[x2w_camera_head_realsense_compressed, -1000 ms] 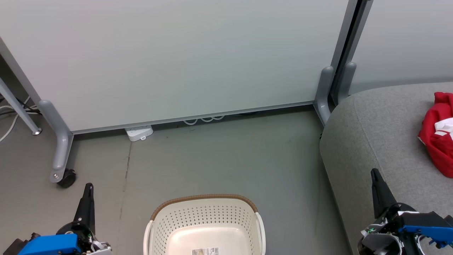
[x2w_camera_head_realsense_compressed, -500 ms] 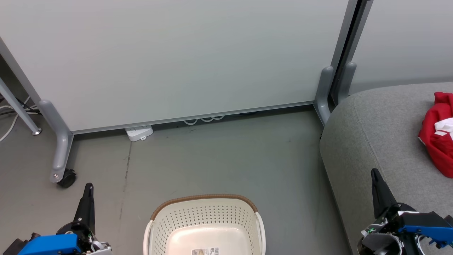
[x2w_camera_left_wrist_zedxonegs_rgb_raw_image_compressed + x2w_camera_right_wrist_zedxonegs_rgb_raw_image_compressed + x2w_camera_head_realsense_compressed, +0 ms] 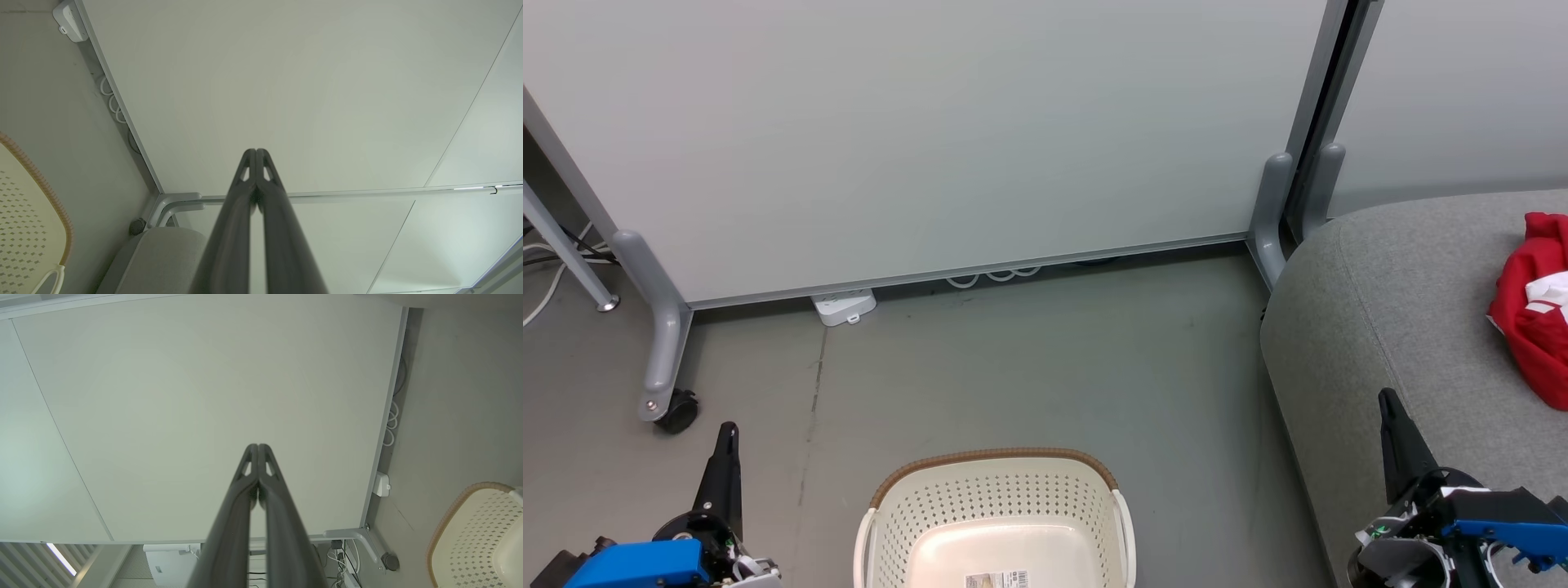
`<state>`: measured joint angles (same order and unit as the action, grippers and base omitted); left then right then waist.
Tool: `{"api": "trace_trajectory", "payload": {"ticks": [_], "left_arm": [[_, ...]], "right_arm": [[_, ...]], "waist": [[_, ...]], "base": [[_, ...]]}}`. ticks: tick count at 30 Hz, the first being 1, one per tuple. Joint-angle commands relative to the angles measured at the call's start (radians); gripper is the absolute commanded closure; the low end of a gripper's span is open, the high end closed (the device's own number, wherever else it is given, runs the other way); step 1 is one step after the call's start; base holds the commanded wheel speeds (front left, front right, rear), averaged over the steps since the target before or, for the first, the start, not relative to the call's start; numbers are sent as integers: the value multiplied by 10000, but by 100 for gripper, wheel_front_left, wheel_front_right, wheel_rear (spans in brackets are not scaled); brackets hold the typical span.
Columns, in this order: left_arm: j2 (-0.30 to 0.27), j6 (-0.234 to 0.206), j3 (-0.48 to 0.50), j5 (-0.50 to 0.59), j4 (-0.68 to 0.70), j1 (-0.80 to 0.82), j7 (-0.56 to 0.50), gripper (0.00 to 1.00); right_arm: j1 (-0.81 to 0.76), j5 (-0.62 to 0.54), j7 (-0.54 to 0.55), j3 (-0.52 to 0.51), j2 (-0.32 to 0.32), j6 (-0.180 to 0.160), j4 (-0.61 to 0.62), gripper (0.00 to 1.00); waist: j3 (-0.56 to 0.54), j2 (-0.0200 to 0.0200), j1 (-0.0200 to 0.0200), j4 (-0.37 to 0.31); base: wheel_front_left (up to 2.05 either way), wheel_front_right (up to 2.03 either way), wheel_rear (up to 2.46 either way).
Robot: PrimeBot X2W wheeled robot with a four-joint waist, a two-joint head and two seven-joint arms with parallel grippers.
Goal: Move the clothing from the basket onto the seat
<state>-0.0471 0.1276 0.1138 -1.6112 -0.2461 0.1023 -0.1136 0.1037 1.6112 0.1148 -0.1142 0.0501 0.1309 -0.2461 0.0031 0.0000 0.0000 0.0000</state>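
Nothing has shifted over the last second. My left claw [image 3: 727,433] at lower left and my right claw [image 3: 1385,400] at lower right are both pressed together on nothing. The basket [image 3: 992,454] at bottom centre looks bare inside, and the red clothing [image 3: 1531,335] lies on the seat [image 3: 1372,310] at the right edge. I judge the job done.

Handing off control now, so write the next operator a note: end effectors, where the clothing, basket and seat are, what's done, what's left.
Left end effector and right end effector: both shut, empty.
Done: red clothing lies on the seat.
Basket on the floor, no clothing in its visible part.
Left: check the basket's near end, cut off in the head view.
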Motion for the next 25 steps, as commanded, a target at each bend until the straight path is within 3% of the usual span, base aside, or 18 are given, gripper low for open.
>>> {"api": "trace_trajectory", "payload": {"ticks": [1, 25], "left_arm": [[-59, 59, 29, -34, 29, 114, -44, 100], [-59, 60, 28, -34, 30, 114, -43, 100]], "right_arm": [[96, 34, 25, -4, 1, -3, 33, 100], [96, 34, 24, -3, 1, -3, 34, 100]], "waist": [[0, 0, 0, 0], [0, 0, 0, 0]], "base": [[0, 0, 0], [0, 0, 0]]}}
